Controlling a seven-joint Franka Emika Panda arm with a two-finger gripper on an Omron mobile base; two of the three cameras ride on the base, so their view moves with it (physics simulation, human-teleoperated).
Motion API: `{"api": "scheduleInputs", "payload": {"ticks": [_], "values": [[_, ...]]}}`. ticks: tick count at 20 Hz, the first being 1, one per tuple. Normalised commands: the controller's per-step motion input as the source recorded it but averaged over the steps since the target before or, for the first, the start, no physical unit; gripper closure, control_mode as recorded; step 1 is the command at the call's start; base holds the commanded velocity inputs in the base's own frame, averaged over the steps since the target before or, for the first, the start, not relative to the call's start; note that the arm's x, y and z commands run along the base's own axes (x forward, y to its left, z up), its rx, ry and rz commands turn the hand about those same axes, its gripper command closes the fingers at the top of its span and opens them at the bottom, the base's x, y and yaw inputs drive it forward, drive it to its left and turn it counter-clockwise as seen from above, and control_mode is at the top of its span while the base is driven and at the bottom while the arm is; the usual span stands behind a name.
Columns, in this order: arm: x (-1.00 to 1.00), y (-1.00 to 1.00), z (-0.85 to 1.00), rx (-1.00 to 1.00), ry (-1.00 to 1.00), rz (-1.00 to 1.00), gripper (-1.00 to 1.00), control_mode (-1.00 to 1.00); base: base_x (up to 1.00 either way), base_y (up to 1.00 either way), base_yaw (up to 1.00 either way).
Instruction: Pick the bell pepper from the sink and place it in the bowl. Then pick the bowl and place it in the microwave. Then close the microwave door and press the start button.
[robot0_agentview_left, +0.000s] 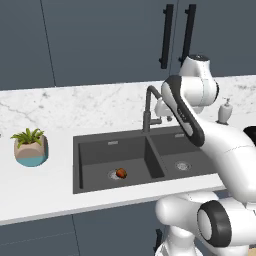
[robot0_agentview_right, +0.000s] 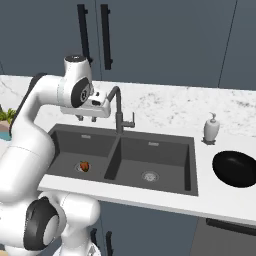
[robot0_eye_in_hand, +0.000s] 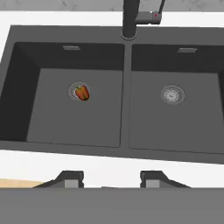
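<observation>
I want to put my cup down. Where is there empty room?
The white counter between the potted plant and the sink is bare. The sink's right basin holds just its drain. It is crowded by the soap dispenser and black bowl.

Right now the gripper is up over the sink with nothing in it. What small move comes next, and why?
Probably lower the gripper and shift it toward the left basin. The bell pepper sits on that basin's drain in the sink, up and left of the open, empty fingertips in the hand view, so it isn't yet centred for a grasp. The bowl waits on the counter to the right.
</observation>
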Motion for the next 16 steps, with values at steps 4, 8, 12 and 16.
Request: {"api": "scheduleInputs", "payload": {"ticks": [4,8,12,16], "values": [[-0.03,0.20,-0.03,0.00,0.00,0.00,-1.00,-1.00,0.00,0.00,0.00],[0.00,0.53,-0.29,-0.01,0.01,0.02,-1.00,-1.00,0.00,0.00,0.00],[0.00,0.71,-0.48,0.00,0.09,0.06,-1.00,-1.00,0.00,0.00,0.00],[0.22,0.87,-0.41,-0.09,0.22,0.06,-1.00,-1.00,0.00,0.00,0.00]]}}
